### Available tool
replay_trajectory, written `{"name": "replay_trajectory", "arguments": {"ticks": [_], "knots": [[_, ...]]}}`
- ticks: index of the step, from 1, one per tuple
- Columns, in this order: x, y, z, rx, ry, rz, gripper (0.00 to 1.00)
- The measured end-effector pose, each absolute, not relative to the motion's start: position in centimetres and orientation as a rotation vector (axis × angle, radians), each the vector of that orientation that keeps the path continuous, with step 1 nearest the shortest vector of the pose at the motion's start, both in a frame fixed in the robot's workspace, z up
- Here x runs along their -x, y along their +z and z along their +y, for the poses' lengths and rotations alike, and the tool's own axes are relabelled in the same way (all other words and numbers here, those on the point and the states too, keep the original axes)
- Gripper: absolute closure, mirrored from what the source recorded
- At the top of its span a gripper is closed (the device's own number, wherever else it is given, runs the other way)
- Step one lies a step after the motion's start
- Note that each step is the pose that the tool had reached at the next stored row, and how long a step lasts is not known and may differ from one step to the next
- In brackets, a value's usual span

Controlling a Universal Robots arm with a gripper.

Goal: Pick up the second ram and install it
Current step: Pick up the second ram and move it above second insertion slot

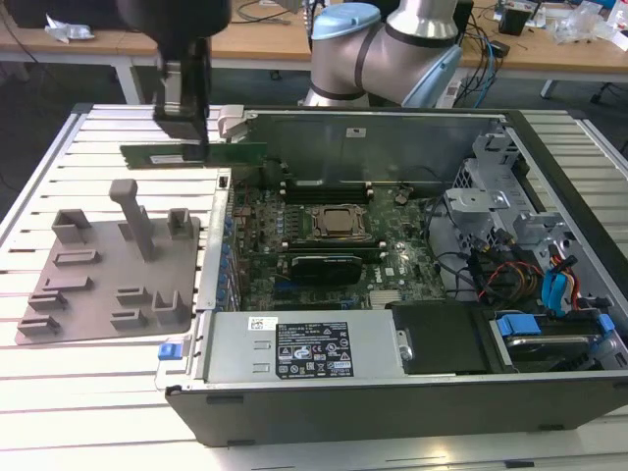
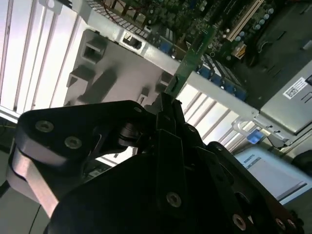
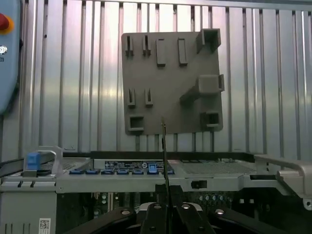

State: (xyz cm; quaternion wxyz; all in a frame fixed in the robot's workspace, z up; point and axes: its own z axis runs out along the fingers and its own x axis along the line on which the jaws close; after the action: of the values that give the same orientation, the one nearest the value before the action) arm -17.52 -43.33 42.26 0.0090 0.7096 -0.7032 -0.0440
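Over the desk [image 1: 88,392], toward its far edge, just off the rim of the open computer case [image 1: 392,417] on the exterior view's left:

- Jaws: clenched on the second ram [image 1: 235,154], gripped near mid-length from above.
- Second ram: green stick, held on edge and level, clear of every surface. One end overhangs the case rim and the other the desk slats. In both wrist views [image 2: 192,53] [image 3: 164,146] it projects straight out from the jaws.
- Grey holder plate [image 1: 108,285]: lying on the desk beside the case, below and apart from the stick.
- Motherboard [image 1: 294,280]: lies inside the case, with long black slots [image 1: 324,186] beside the CPU socket [image 1: 339,224].
- Step, as judged: pickup done, carry to the case in hand, install not yet done.
- Next move calls for: stick parallel to a free slot, centred over it, with a straight, even press.
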Motion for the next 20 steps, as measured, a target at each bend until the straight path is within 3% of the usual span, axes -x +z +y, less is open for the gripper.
{"name": "replay_trajectory", "arguments": {"ticks": [7, 16, 20], "knots": [[11.2, 40.0, -41.0, -2.207, -0.156, -2.188, 0.86], [2.5, 36.5, -40.8, -2.203, -0.163, -2.185, 0.86], [1.7, 36.1, -40.8, -2.203, -0.162, -2.185, 0.86]]}}
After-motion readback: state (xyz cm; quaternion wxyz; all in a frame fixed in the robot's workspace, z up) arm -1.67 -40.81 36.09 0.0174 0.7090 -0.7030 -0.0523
